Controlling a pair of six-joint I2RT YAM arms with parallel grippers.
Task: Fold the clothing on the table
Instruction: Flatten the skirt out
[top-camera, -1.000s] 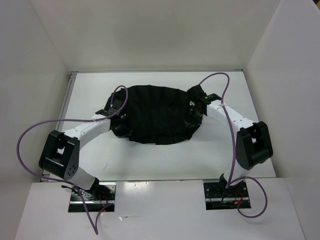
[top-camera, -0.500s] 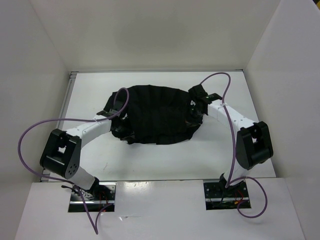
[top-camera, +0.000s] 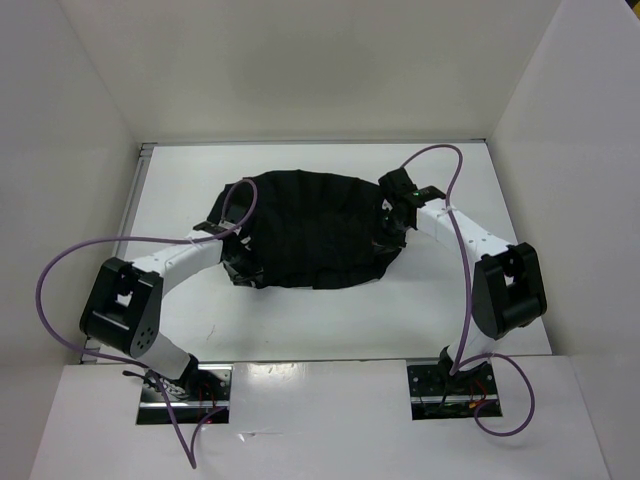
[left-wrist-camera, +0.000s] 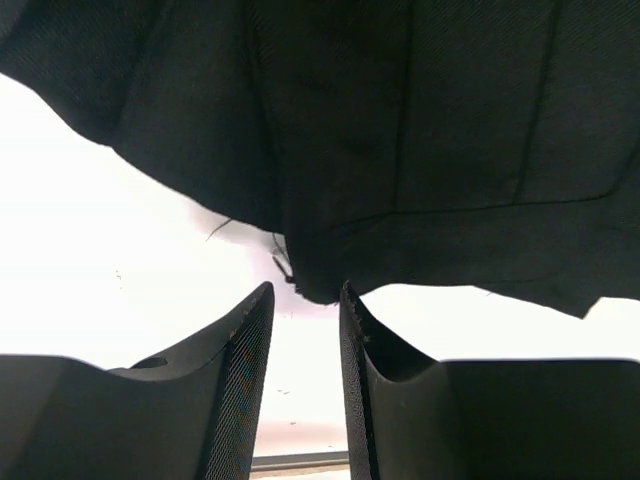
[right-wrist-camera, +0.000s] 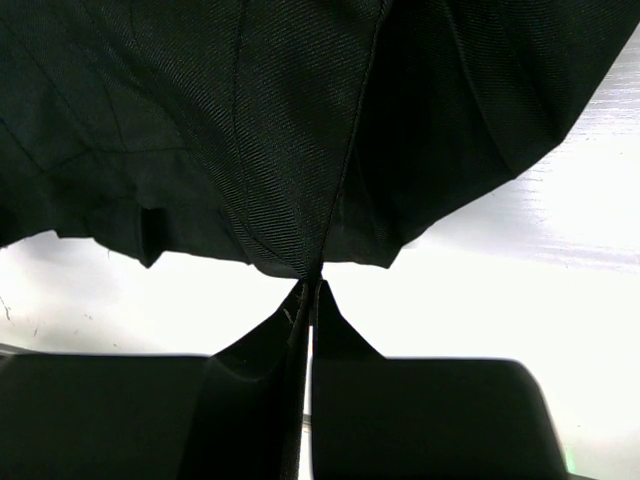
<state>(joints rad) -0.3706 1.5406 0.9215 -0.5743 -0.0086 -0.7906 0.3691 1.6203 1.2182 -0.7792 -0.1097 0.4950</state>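
Observation:
The clothing (top-camera: 315, 230), a black pleated skirt, lies bunched in a rounded heap at the middle of the white table (top-camera: 300, 320). My left gripper (top-camera: 238, 265) sits at its near-left edge. In the left wrist view that gripper (left-wrist-camera: 306, 290) is open, and a frayed corner of the clothing (left-wrist-camera: 400, 130) hangs just past its tips, not pinched. At the skirt's right edge is my right gripper (top-camera: 386, 232). Seen from the right wrist, it (right-wrist-camera: 310, 285) is shut on a fold of the clothing (right-wrist-camera: 250, 130), which pulls to a point at the tips.
White walls (top-camera: 70, 130) enclose the table on three sides, and a thin metal edge (top-camera: 138, 190) runs down its left. A purple cable (top-camera: 60, 265) loops off each arm. Both arm bases (top-camera: 185, 390) are bolted at the near edge.
My left gripper's jaws have parted and let go of the skirt's near-left edge, which has settled on the table. The right gripper has stayed shut on the fabric.

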